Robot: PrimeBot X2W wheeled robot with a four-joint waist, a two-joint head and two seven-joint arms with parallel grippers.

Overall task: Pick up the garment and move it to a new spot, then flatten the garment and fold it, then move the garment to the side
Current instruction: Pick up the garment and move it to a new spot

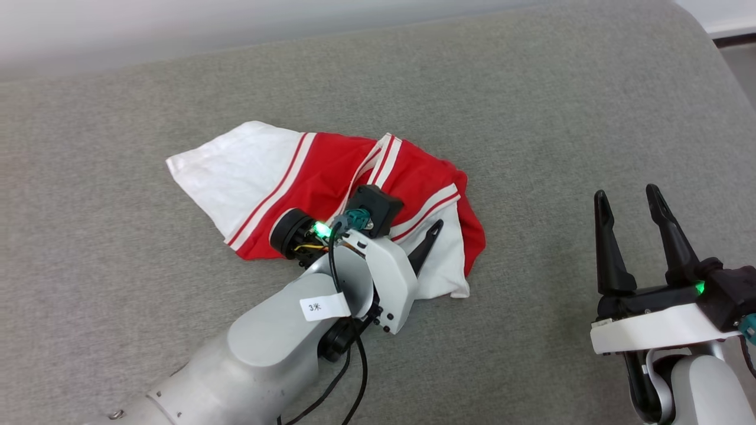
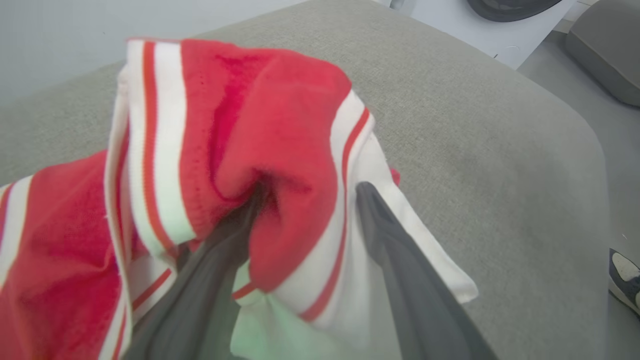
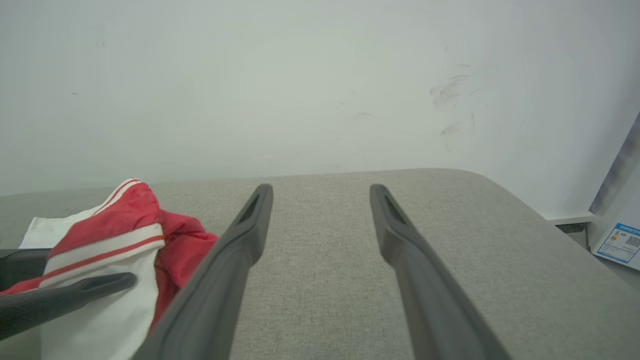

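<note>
The garment (image 1: 307, 177), red with white sleeves and red-and-white striped trim, lies crumpled on the grey cushioned surface (image 1: 531, 118). My left gripper (image 1: 407, 219) rests over its right part. In the left wrist view the left gripper (image 2: 310, 190) is open. A raised fold of the garment (image 2: 270, 110) sits between its spread fingers (image 2: 395, 250), and the left finger is partly tucked under cloth. My right gripper (image 1: 626, 195) stands open and empty to the right of the garment, and the right gripper (image 3: 321, 192) points at bare cushion. The garment (image 3: 110, 230) lies left of it.
The grey surface curves off at its right edge (image 1: 709, 47) toward the floor. A pale wall (image 3: 320, 75) rises behind it. A person's shoe (image 2: 625, 277) stands on the floor at the far right. A labelled white panel (image 3: 620, 242) stands by the corner.
</note>
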